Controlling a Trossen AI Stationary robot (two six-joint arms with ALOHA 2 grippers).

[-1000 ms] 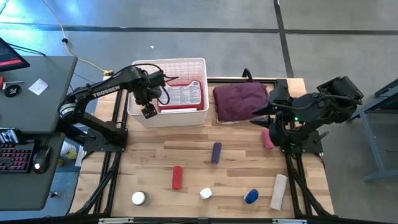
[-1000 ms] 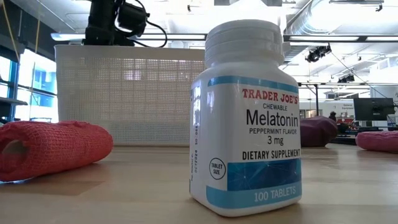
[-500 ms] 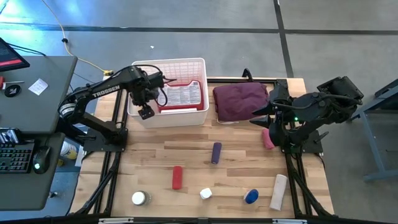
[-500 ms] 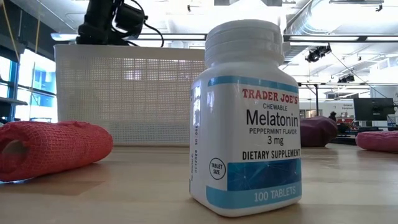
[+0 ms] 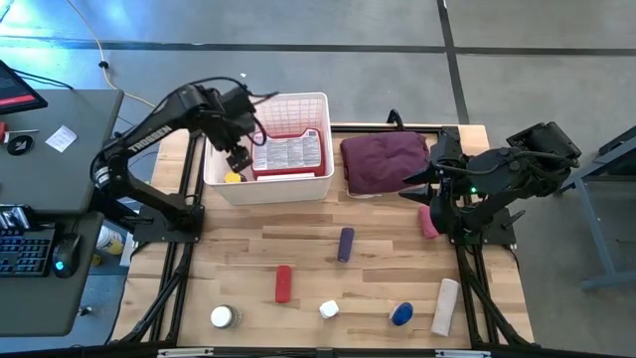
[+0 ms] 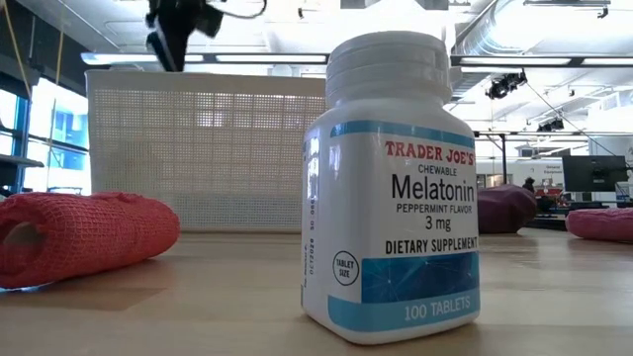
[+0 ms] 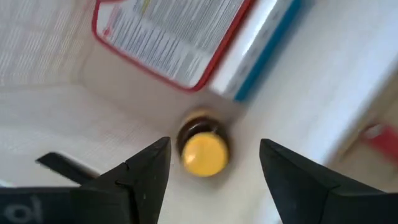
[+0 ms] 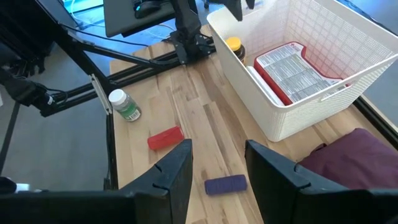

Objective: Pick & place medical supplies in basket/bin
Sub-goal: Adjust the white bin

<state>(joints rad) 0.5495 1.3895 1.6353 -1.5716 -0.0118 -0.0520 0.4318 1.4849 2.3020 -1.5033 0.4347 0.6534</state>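
Above the white basket point(image 5: 268, 149) at the table's far left, the left gripper point(image 5: 237, 156) hangs with fingers spread wide and empty over a yellow-capped bottle point(image 7: 203, 149) standing inside beside the red first-aid case point(image 5: 288, 152). The right gripper point(image 8: 217, 165), part-open and empty, waits beside the maroon cloth bundle point(image 5: 386, 163).
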